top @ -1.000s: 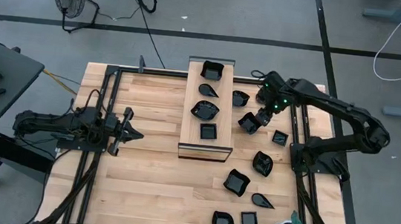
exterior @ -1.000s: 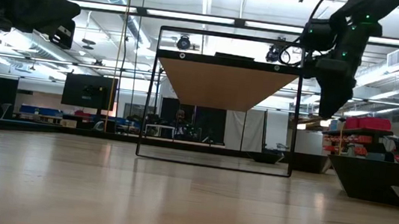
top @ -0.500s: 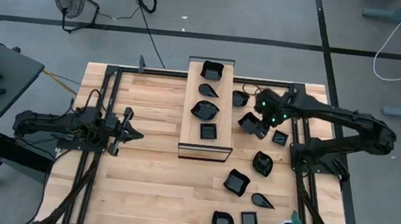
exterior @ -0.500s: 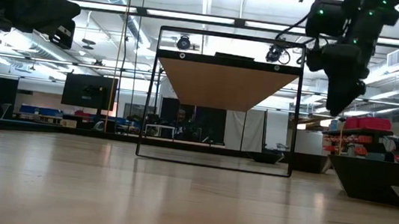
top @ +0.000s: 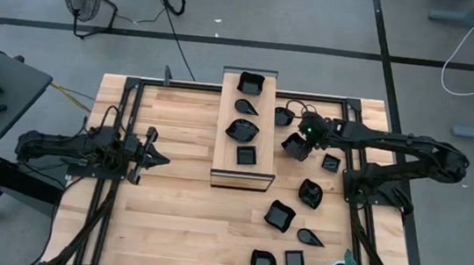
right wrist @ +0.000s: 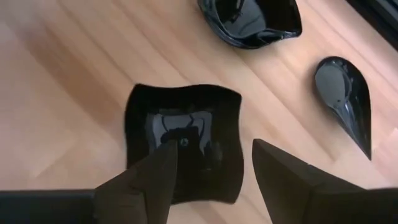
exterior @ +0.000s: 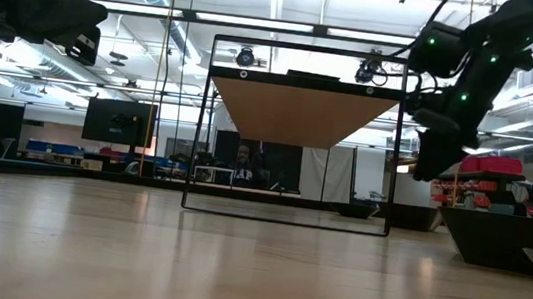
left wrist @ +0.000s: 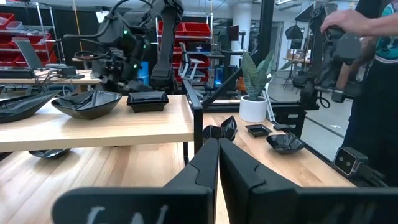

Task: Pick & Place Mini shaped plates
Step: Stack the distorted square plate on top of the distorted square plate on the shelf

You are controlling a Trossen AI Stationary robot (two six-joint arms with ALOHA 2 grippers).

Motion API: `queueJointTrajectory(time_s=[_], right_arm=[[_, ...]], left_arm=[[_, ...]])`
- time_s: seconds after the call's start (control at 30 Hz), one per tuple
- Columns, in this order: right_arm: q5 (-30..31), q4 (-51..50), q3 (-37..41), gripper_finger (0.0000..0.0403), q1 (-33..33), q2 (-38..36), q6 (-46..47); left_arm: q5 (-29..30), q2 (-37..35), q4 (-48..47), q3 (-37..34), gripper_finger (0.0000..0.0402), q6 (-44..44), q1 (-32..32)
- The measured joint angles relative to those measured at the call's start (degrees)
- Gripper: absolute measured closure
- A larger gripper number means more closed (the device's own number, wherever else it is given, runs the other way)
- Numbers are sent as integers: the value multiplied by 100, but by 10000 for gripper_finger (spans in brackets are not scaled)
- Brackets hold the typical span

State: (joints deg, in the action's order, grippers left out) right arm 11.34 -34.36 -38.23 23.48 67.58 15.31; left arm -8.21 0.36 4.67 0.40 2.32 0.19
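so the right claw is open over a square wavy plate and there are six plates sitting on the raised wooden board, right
Nearly. The right claw is open over the square wavy plate, as the right wrist view shows. But the high view shows four plates on the raised wooden board, not six; the others lie on the table.

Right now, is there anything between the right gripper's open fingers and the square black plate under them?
No. In the right wrist view the right gripper hangs open over the square plate with nothing between them; one finger overlaps its edge.
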Motion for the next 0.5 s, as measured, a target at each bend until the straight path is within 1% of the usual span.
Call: queueJointTrajectory(time_s=[0.33,0.5], right_arm=[[-30,644,56,191,290,732,-290],[-30,779,56,191,388,1108,-348]], left_arm=[[0,0,1,0,383,-2,2],[0,0,2,0,383,-1,0]])
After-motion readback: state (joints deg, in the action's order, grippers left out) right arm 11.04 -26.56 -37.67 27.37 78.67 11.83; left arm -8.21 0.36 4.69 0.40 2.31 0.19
